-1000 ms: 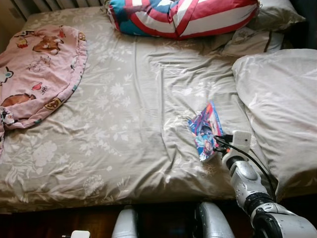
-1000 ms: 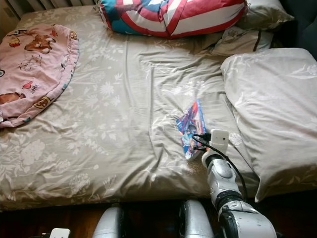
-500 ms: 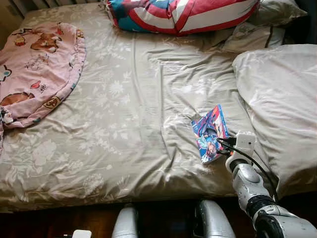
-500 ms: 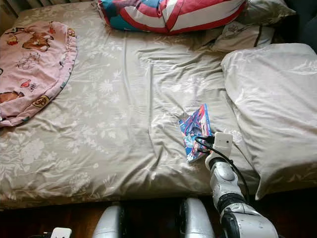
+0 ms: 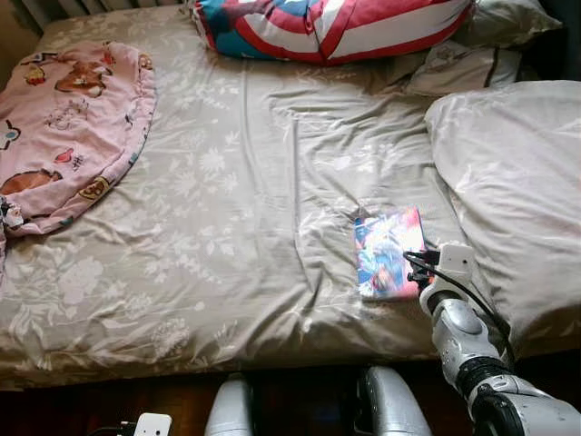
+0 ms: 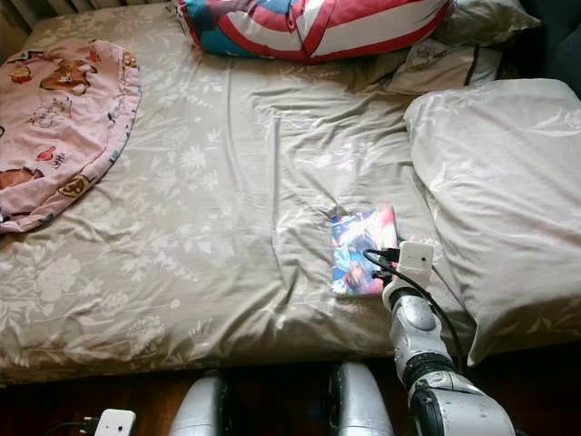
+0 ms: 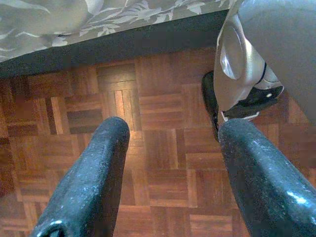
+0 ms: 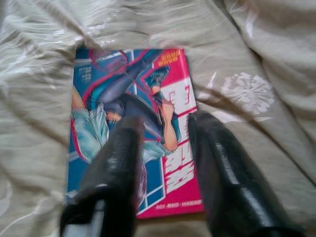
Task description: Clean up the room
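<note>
A wide bed (image 5: 227,227) under a beige floral sheet carries everything here. A large plain beige pillow (image 5: 517,182) lies along its right edge. At the far edge rests a big cushion (image 5: 336,27) striped in red, white and blue, with a smaller beige pillow (image 5: 463,68) tucked beside it toward the far right corner. A pink cartoon-print blanket (image 5: 68,127) is bunched at the far left corner and spills over the left edge.

The comic book (image 5: 388,252) lies flat on the sheet near the near edge, toward the right, just beside the large pillow, its colourful cover facing up and white lettering on a pink band running down one side.

The right arm (image 5: 463,345) reaches up from the near right corner, and the right hand (image 8: 163,133) hovers just above the book's cover, its two black fingers (image 8: 118,168) apart with nothing between them; whether the tips touch the cover cannot be told.

The left hand (image 7: 170,143) hangs idle below the near edge of the bed, over a wood parquet floor (image 7: 158,98), its fingers spread apart, with the robot's foot (image 7: 237,94) beside it.
</note>
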`<state>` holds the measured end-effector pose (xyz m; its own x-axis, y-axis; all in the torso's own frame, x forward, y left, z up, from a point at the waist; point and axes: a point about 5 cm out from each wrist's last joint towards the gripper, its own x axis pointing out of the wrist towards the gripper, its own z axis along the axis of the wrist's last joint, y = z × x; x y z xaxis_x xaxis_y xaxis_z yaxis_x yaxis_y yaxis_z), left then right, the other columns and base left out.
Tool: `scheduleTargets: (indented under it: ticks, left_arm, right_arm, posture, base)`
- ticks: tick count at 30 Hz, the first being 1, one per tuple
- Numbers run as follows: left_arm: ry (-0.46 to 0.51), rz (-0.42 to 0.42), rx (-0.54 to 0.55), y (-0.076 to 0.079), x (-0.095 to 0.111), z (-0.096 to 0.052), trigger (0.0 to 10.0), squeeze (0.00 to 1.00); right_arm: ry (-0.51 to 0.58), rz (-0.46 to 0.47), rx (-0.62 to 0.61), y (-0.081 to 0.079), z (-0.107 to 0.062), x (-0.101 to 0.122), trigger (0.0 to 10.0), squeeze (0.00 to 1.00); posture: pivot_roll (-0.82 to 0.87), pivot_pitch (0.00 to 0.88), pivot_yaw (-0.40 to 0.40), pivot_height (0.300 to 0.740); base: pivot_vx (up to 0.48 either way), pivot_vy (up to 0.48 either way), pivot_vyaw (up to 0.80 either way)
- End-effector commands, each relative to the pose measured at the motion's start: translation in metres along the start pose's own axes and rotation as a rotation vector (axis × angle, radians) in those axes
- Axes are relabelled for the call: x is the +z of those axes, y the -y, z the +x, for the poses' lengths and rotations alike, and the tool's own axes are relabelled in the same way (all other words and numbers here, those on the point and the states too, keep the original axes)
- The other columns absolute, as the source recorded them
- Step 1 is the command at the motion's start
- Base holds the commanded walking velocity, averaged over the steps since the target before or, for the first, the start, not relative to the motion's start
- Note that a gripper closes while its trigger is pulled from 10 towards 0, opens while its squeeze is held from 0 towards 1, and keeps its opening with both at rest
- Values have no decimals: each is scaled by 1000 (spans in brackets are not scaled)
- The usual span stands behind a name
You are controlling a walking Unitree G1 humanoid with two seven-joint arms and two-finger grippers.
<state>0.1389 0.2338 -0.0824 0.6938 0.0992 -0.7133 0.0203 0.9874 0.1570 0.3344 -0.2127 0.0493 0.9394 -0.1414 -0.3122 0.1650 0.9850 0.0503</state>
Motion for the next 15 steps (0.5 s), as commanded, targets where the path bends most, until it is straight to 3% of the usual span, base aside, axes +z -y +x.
scheduleTargets:
  ticks: [1,6,8,9,15]
  left_arm:
    - [-67,7,-2,0,-17,-6,10000,0]
    - [-63,6,-5,1,-14,-5,10000,0]
    - [-61,5,-7,2,-12,-3,10000,0]
    - [-60,5,-8,3,-11,-3,10000,0]
    - [-56,-1,-11,8,-3,3,10000,0]
  right_arm:
    - [-21,-2,-9,1,-1,-5,10000,659]
    - [-14,8,-44,7,-1,-3,10000,647]
    - [3,23,-51,8,-1,0,10000,600]
    - [11,30,-43,7,-1,0,10000,20]
    - [19,7,45,-6,-5,-9,10000,0]
  posture:
    - [53,271,79,647]
    - [48,256,76,647]
    - [43,249,74,647]
    - [39,243,71,647]
    - [9,199,54,647]
  base:
    - [0,0,0]
    - [0,0,0]
    - [0,0,0]
    - [0,0,0]
    - [0,0,0]
